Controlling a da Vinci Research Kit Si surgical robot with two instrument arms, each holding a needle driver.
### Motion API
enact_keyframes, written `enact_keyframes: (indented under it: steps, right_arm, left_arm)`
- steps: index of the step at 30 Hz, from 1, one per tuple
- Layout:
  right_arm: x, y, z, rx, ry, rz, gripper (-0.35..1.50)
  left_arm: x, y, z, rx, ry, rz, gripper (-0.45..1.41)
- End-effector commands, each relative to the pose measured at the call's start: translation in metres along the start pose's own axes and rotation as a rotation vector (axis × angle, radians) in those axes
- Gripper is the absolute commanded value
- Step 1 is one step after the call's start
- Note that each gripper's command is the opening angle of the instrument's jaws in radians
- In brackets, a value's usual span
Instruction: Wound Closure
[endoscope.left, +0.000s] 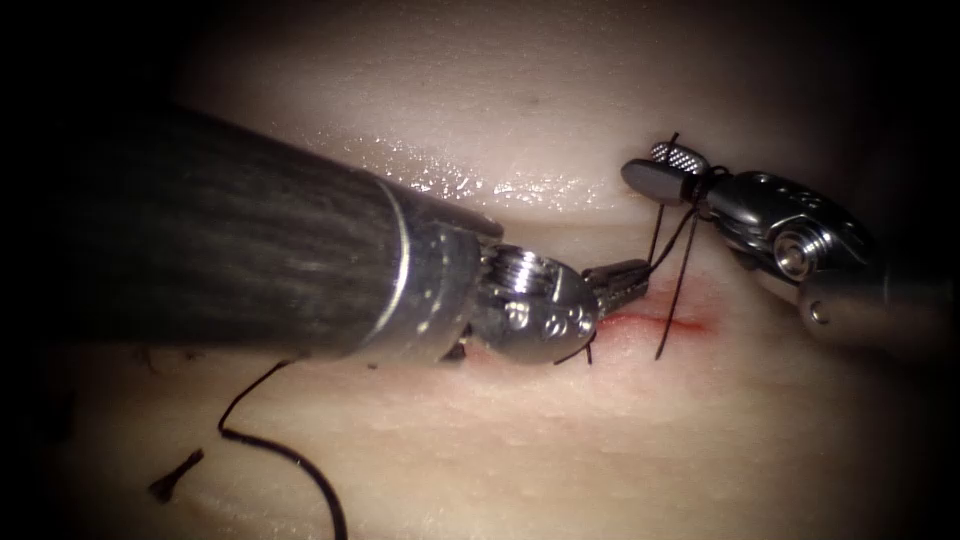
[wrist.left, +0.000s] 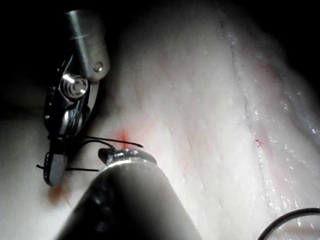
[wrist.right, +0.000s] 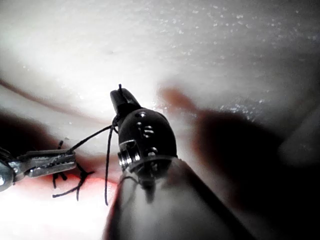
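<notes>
On the pale tissue (endoscope.left: 600, 420) lies the cut (endoscope.left: 690, 323), a short red line. My left tool (endoscope.left: 622, 282) comes in from the left, its jaws shut on the thread (endoscope.left: 678, 270) just above the cut. My right tool (endoscope.left: 668, 170) sits up and to the right of the cut, shut on the same thread, with a short end poking out past its jaws. Two strands run between the tools, and one hangs down across the cut. In the right wrist view the right tool (wrist.right: 122, 100) holds the thread (wrist.right: 108, 150), with the left tool (wrist.right: 50, 162) beside it.
A stitch with short dark ends (endoscope.left: 586, 352) sits on the cut beneath the left tool's wrist. The curved needle, with its thread (endoscope.left: 285, 452) running from it, lies over the tissue at the lower left, with a short cut piece (endoscope.left: 176, 478) beside it. A glistening ridge (endoscope.left: 450, 180) runs behind the tools.
</notes>
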Motion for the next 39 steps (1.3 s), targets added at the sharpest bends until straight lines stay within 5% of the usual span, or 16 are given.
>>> enact_keyframes:
  steps: [1,9,17,28,39]
  right_arm:
    - [-0.0007,-0.0007,0.0007,-0.005,-0.010,-0.018,-0.35]
    - [-0.0015,-0.0013,-0.0007,-0.003,-0.015,-0.063,-0.35]
    - [-0.0027,-0.0018,-0.0028,-0.013,0.080,-0.114,-0.35]
    - [-0.0053,-0.0042,-0.0054,-0.015,0.129,-0.166,-0.35]
    - [-0.0090,-0.0065,-0.0083,-0.013,0.103,-0.191,-0.35]
  left_arm:
    - [0.0000,0.0002,0.0006,-0.001,0.000,0.000,-0.45]
    - [-0.0025,-0.0020,-0.0005,-0.008,-0.028,-0.055,-0.45]
    - [-0.0063,-0.0045,0.0005,-0.051,-0.071,-0.142,-0.45]
    - [-0.0127,-0.0104,0.0058,-0.116,-0.141,-0.248,-0.45]
    - [-0.0160,-0.0108,0.0132,-0.128,-0.233,-0.259,-0.45]
